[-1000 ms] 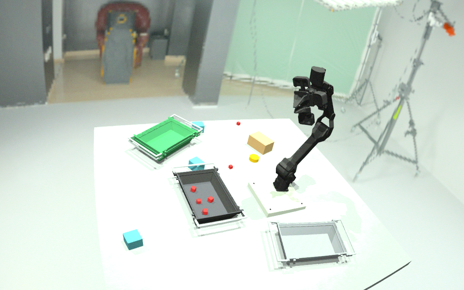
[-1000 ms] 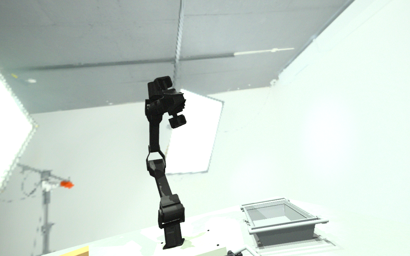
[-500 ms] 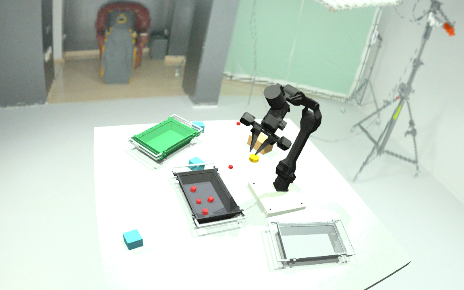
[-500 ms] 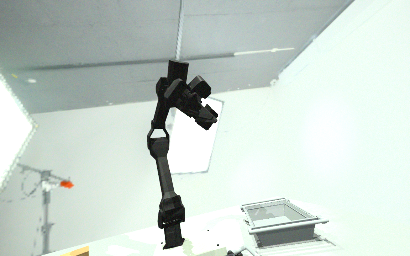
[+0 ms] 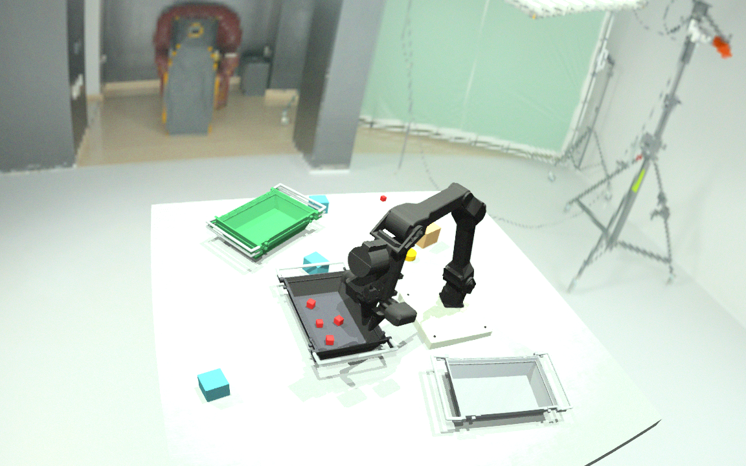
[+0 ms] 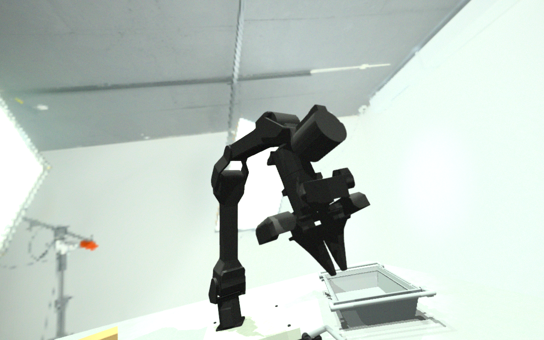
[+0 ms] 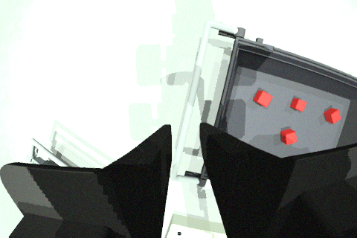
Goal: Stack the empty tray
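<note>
On the white table (image 5: pixel 248 417) sits a dark tray (image 5: pixel 296 307) with four red blocks (image 5: pixel 310 303) inside. The black gripper (image 7: pixel 186 136) hangs over the tray's near end, its fingers close together and holding nothing. The empty grey tray (image 5: pixel 544 382) lies near it, and no words can be read anywhere.

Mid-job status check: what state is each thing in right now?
Pincer: nearly shut, empty, low over the dark tray's near end.
Dark tray: loaded, four red blocks inside.
Near bar: swung out.
Far bar: swung out.
Grey tray: empty, on the table.
Green tray: empty, on the table.
</note>
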Available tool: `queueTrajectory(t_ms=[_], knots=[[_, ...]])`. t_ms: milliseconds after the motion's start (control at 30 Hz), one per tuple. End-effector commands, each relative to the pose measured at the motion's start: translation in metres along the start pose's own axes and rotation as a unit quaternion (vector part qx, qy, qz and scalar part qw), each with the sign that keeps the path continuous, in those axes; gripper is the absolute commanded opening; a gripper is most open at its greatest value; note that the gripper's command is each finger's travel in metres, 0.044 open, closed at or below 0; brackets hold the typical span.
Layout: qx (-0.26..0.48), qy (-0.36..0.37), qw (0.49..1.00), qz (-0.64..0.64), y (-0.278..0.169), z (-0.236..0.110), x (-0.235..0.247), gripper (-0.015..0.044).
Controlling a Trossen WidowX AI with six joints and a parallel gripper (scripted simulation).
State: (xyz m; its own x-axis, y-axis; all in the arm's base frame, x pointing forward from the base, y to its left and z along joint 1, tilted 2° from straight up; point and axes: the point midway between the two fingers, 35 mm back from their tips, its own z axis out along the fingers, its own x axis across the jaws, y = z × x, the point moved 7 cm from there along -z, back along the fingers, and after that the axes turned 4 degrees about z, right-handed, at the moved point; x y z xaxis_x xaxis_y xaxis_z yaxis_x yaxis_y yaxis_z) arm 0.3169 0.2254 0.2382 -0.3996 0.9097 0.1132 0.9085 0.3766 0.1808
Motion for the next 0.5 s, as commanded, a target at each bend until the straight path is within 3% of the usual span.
queueTrajectory(t_ms=[0,467], knots=[[0.082,-0.058,0.988,0.118,0.007,0.062,0.002,0.0083],[0.085,-0.061,0.987,0.123,0.006,0.077,0.001,0.0083]])
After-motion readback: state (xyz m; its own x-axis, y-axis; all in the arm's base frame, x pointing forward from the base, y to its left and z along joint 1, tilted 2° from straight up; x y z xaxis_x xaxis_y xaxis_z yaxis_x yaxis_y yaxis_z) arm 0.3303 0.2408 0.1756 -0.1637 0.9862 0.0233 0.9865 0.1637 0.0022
